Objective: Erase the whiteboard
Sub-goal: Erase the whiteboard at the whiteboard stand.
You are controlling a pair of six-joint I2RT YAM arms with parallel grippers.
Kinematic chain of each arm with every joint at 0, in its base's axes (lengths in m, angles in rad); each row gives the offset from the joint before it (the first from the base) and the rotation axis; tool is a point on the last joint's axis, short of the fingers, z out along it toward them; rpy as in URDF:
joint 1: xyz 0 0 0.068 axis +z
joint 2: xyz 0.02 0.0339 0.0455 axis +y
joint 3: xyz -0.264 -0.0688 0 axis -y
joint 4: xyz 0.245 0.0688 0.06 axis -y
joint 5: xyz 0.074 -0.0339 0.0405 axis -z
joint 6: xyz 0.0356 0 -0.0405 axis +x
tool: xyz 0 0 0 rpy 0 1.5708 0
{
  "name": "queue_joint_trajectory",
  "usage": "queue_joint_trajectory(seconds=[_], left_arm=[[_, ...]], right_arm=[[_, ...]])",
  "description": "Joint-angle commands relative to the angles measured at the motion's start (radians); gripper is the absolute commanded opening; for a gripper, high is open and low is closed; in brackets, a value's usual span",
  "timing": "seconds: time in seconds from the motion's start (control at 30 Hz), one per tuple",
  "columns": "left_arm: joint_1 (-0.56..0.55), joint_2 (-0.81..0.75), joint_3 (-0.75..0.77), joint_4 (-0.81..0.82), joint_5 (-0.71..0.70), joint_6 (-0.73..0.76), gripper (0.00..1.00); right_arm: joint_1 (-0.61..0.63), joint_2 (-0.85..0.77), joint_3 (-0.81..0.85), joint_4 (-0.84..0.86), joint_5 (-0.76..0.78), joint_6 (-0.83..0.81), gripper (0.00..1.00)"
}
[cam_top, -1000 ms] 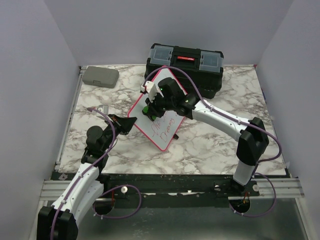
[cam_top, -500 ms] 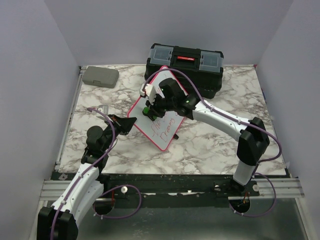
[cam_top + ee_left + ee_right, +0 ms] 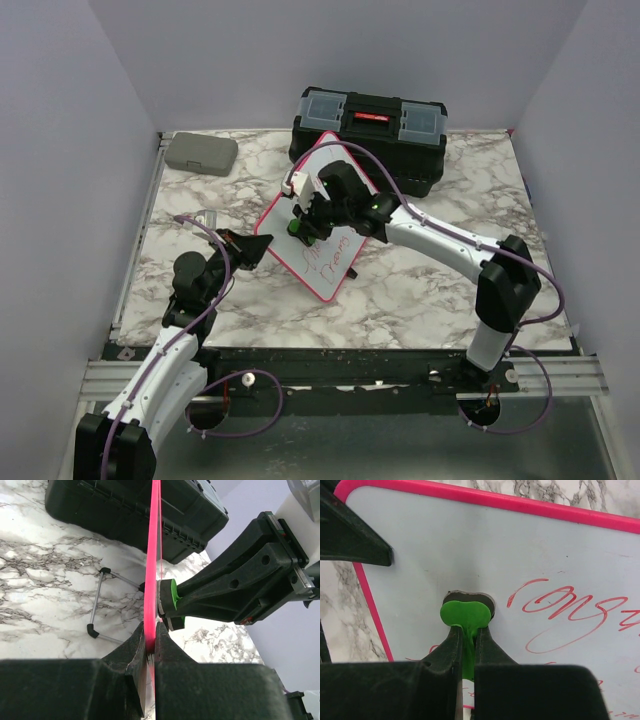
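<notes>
Red handwriting point(image 3: 560, 612) partly behind right end effector point(image 3: 466, 635)

The whiteboard point(image 3: 326, 266) is propped mid-worktop point(image 3: 425, 292); a toolbox point(image 3: 372, 126) is set behind it, a case point(image 3: 200, 153) far left.

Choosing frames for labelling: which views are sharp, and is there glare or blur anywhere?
Top external: even light, soft shadows, red writing on the pink-framed whiteboard too small to read. Left wrist: whiteboard edge-on and sharp, left gripper dark, little detail. Right wrist: writing crisp, no glare.
</notes>
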Motion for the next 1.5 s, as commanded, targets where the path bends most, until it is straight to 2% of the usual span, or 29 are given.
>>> queue_joint_trajectory(seconds=[0.0,0.2,0.33,0.47,0.57,0.7,0.77,0.93,1.07,1.33,1.47], left_arm=[[-0.022,-0.008,0.024,0.031,0.117,0.033,0.0],[-0.022,-0.018,0.025,0.026,0.117,0.034,0.0],[-0.022,-0.017,0.025,0.026,0.118,0.035,0.0],[-0.022,-0.015,0.027,0.026,0.118,0.034,0.0],[-0.023,-0.011,0.03,0.026,0.118,0.036,0.0],[-0.022,-0.005,0.033,0.026,0.118,0.037,0.0],[-0.022,-0.001,0.035,0.029,0.119,0.035,0.0],[-0.021,0.0,0.037,0.032,0.122,0.031,0.0],[-0.022,-0.012,0.039,0.019,0.121,0.036,0.0],[-0.022,-0.021,0.026,0.018,0.122,0.036,0.0],[-0.022,-0.024,0.025,0.018,0.118,0.037,0.0]], right_arm=[[0.002,0.046,0.038,0.082,0.263,0.114,0.01],[-0.034,0.06,0.087,0.097,0.352,0.158,0.01],[-0.044,0.061,0.072,0.088,0.332,0.141,0.01],[-0.043,0.062,0.065,-0.034,0.018,-0.012,0.01],[-0.03,0.051,0.047,-0.096,-0.11,-0.106,0.01],[0.0,0.033,0.046,-0.143,-0.195,-0.167,0.01],[0.008,0.033,0.049,-0.121,-0.162,-0.133,0.01],[-0.003,0.071,0.094,0.019,0.207,0.084,0.01],[-0.023,0.083,0.12,0.054,0.311,0.15,0.01],[-0.038,0.057,0.055,0.07,0.333,0.121,0.01],[-0.038,0.057,0.042,-0.064,0.098,-0.06,0.01]])
